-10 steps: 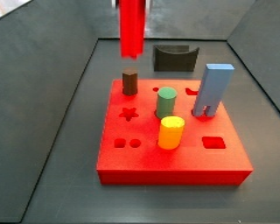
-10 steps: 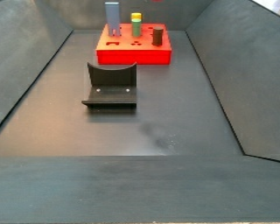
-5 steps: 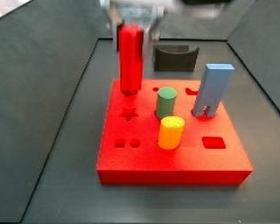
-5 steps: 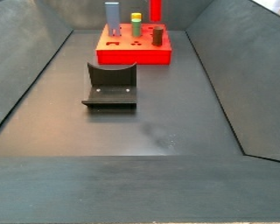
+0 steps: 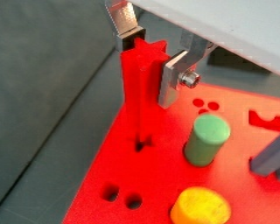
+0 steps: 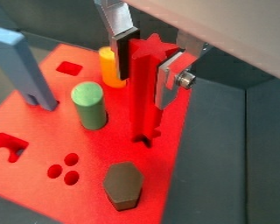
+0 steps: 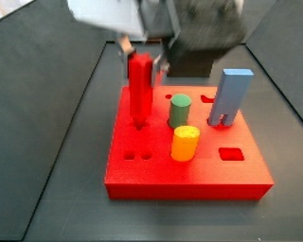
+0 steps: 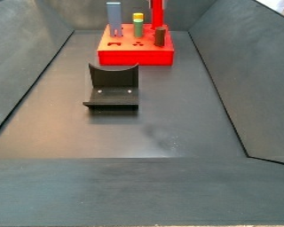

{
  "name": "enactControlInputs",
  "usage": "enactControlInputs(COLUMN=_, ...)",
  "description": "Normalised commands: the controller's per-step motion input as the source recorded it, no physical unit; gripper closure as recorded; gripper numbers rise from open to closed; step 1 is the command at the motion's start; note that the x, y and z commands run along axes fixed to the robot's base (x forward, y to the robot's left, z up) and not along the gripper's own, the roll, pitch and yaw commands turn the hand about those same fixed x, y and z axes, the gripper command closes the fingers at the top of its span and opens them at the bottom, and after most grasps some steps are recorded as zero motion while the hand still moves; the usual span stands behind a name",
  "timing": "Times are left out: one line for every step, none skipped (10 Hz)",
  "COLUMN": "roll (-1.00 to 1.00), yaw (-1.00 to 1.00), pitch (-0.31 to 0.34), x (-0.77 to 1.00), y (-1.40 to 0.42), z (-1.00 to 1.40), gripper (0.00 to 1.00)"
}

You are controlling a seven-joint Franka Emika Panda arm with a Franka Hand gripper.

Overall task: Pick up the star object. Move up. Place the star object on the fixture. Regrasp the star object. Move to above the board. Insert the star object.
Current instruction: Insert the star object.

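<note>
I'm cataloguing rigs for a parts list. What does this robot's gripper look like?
In both wrist views the gripper has two flat silver metal fingers, one carrying a small round screw head, below a pale grey housing. In a side view the gripper is only a white-and-dark blur. No cables or markings show.

Robot test cell, dark grey walled bin, gripper (image 5: pixel 152 54) above red peg board (image 8: pixel 138 57), black fixture (image 8: pixel 111 86) on bin floor
</note>
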Motion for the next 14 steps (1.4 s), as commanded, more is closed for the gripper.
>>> enactControlInputs(roll=-0.01, yaw=0.00, pitch=-0.003, x=0.00, y=0.00, z=0.00, gripper=1.00)
enactControlInputs(roll=0.01, yaw=-0.31, pitch=0.000, x=0.18, y=0.00, z=-0.66, gripper=1.00)
enactControlInputs(roll=0.03, yaw=-0.42, pitch=0.000, x=0.03, y=0.00, z=-0.49, gripper=1.00)
enactControlInputs(roll=0.00, yaw=0.00, pitch=0.060, x=0.01, y=0.00, z=-0.10, gripper=1.00)
enactControlInputs(roll=0.00, yaw=-0.09, pitch=0.026, x=-0.01, y=0.00, z=-0.40, gripper=1.00)
enactControlInputs(roll=0.00, yaw=-0.29, pitch=0.000, x=-0.04, y=0.00, z=-0.74, gripper=1.00)
enactControlInputs(roll=0.00, yaw=-0.37, pitch=-0.016, x=-0.17, y=0.00, z=-0.79, gripper=1.00)
enactControlInputs(roll=-0.02, yaw=-0.36, pitch=-0.097, x=-0.14, y=-0.08, z=-0.76, gripper=1.00)
enactControlInputs(roll=-0.01, yaw=-0.34, pitch=-0.069, x=-0.08, y=-0.06, z=-0.66, gripper=1.00)
enactControlInputs(roll=0.00, yaw=-0.23, pitch=-0.046, x=-0.18, y=-0.11, z=-0.49, gripper=1.00)
enactControlInputs(roll=0.00, yaw=-0.14, pitch=-0.096, x=-0.14, y=-0.09, z=-0.37, gripper=1.00)
enactControlInputs(roll=0.00, yaw=-0.07, pitch=-0.047, x=0.01, y=-0.05, z=-0.64, gripper=1.00)
enactControlInputs(roll=0.00, yaw=-0.08, pitch=-0.053, x=0.13, y=0.00, z=-0.84, gripper=1.00)
enactControlInputs(roll=0.00, yaw=-0.09, pitch=-0.059, x=0.16, y=0.00, z=-0.87, gripper=1.00)
